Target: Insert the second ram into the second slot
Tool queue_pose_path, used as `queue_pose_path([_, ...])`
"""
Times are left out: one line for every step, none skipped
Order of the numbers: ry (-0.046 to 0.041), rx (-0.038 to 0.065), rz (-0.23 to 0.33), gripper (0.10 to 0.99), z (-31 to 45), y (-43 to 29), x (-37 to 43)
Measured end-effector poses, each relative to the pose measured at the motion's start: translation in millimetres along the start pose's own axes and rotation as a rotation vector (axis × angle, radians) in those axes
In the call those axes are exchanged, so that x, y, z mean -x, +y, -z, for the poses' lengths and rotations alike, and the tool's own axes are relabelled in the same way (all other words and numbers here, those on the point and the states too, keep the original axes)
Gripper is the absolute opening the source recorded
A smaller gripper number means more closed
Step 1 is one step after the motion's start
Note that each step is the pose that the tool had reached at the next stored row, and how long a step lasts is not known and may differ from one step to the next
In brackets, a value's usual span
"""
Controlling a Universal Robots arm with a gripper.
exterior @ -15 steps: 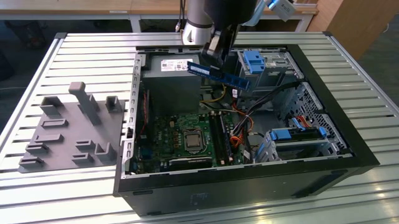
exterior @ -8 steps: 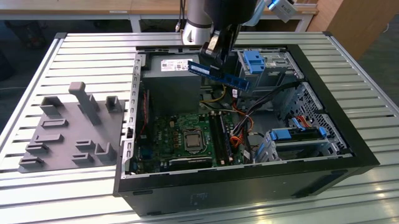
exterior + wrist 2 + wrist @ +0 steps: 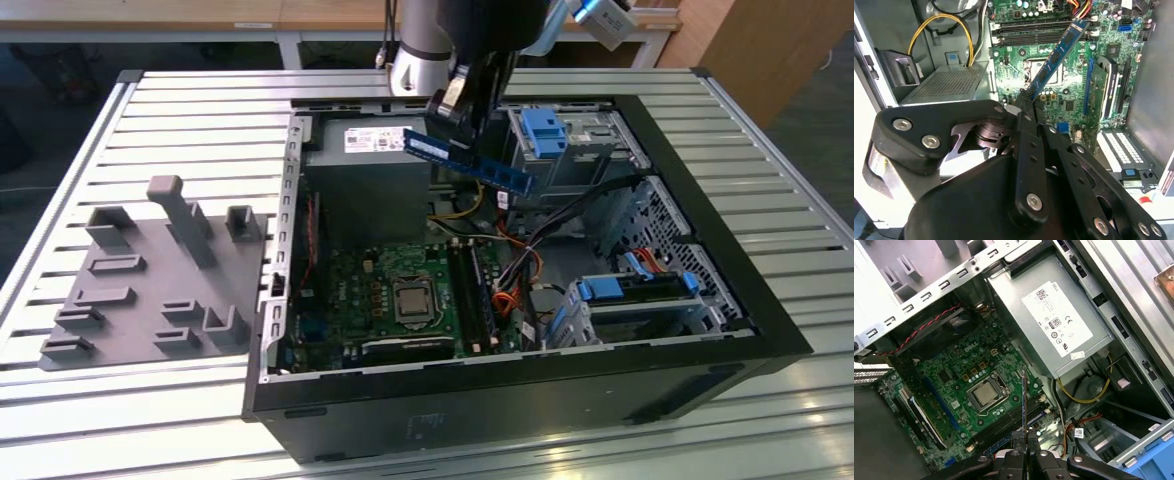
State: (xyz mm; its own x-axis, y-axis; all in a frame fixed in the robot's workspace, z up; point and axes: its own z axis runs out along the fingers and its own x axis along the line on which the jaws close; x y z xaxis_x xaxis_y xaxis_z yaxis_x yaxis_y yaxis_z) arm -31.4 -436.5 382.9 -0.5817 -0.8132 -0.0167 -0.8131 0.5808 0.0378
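so the end effector (image 3: pixel 451 118) was clamped on the second ram (image 3: pixel 478 166), holding it tilted in the exterior view's upper middle, clear of the motherboard (image 3: pixel 374 300)

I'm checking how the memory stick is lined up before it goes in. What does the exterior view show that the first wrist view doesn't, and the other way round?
Exterior view: the arm, and the memory stick seen on its flat side, slanting above the open case. First wrist view: the stick edge-on as a thin line, crossing the long slots in the picture. Both: the gripper shut on the stick, the processor and the power supply.
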Motion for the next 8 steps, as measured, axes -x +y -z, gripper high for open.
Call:
queue_pose_path([-0.0001, 0.000, -0.004, 0.133, 0.0, 0.0, 0.0])
queue_pose_path([-0.0003, 0.000, -0.009, 0.133, 0.0, 0.0, 0.0])
queue_pose_path([-0.0005, 0.000, -0.013, 0.133, 0.0, 0.0, 0.0])
queue_pose_path([-0.0006, 0.000, -0.017, 0.133, 0.0, 0.0, 0.0])
queue_pose_path([-0.0008, 0.000, -0.022, 0.133, 0.0, 0.0, 0.0])
queue_pose_path([-0.0010, 0.000, -0.026, 0.133, 0.0, 0.0, 0.0])
queue_pose_path([-0.0011, -0.001, -0.030, 0.133, 0.0, 0.0, 0.0])
queue_pose_path([-0.0013, -0.001, -0.035, 0.133, 0.0, 0.0, 0.0])
